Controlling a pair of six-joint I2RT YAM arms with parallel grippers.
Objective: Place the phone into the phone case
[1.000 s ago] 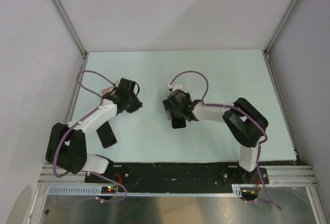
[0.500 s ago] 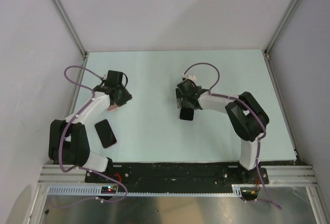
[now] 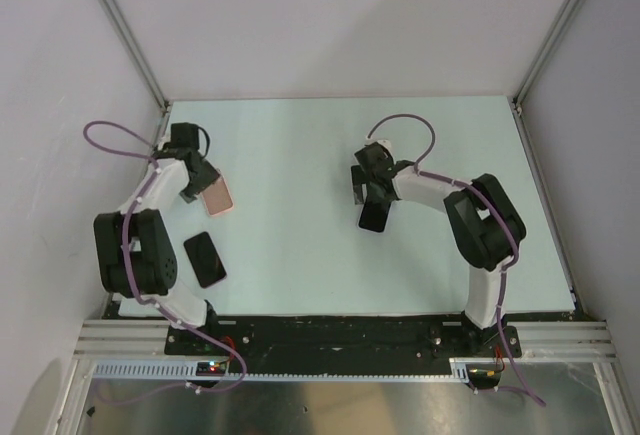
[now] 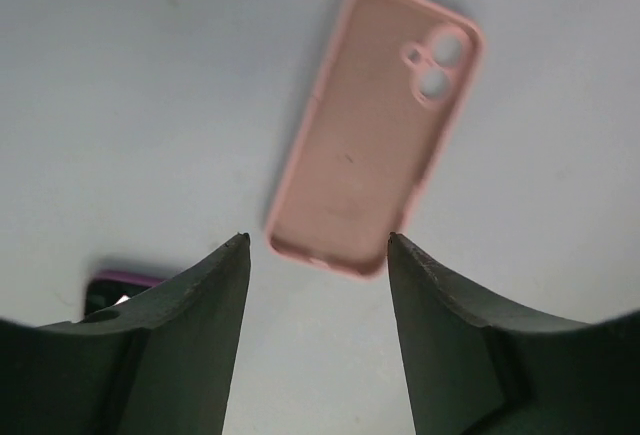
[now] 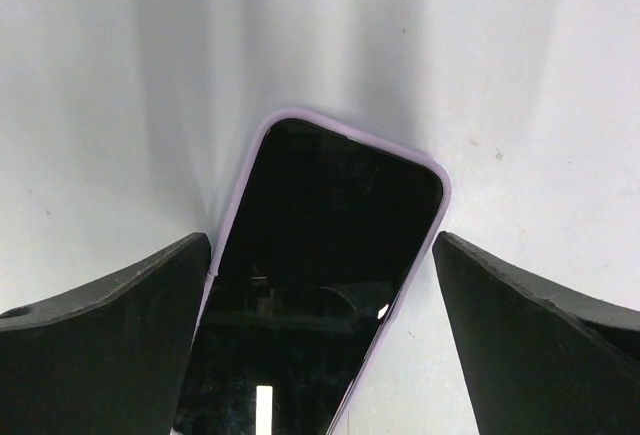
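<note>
left gripper (image 4: 318,255) spread, empty | thin salmon-pink rounded-rectangle phone case (image 4: 375,125) just ahead, long axis running away | right gripper (image 5: 320,285) spread around flat glossy black phone (image 5: 320,295) on table, well right of case

The table (image 3: 300,145) has a pale mint-green top, closed in by white walls on three sides; on it, toward the left side, the phone case (image 3: 216,198) lies flat with its pink hollow side up; near it, closer to the front edge, a black phone (image 3: 205,259) lies flat, apart from the case; right of centre lies a second phone (image 3: 374,217), dark screen up, its edge lilac in the right wrist view.
</note>
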